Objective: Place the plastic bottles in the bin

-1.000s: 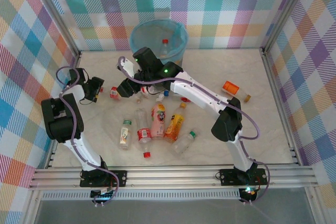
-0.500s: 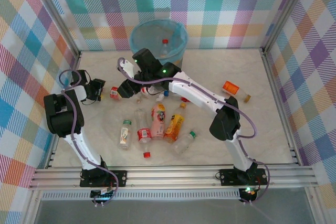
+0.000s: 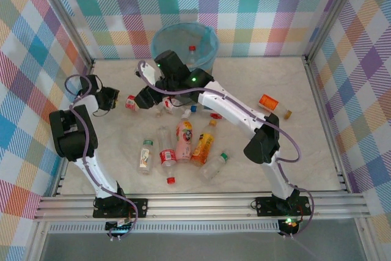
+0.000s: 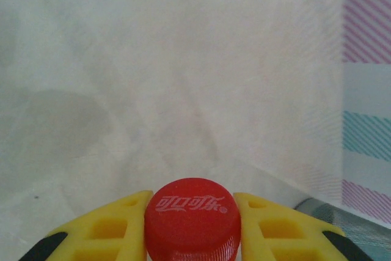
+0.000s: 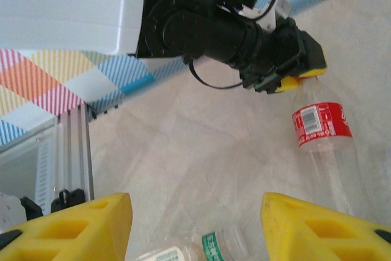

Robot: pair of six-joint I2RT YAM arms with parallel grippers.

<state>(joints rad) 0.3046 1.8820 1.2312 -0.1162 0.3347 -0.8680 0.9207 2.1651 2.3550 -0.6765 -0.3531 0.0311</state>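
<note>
Pinching a cap [image 4: 191, 219] is the left tool [image 4: 192, 203], the right tool [image 5: 195, 212] hanging spread; one bottle [image 3: 192, 53] is lying in the bin [image 3: 160, 38], many waiting.

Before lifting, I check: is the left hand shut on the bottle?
Shut: yellow fingers of the left hand press both sides of the red cap on the bottle.

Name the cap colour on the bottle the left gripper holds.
Red cap, clearest in the left wrist view.
</note>
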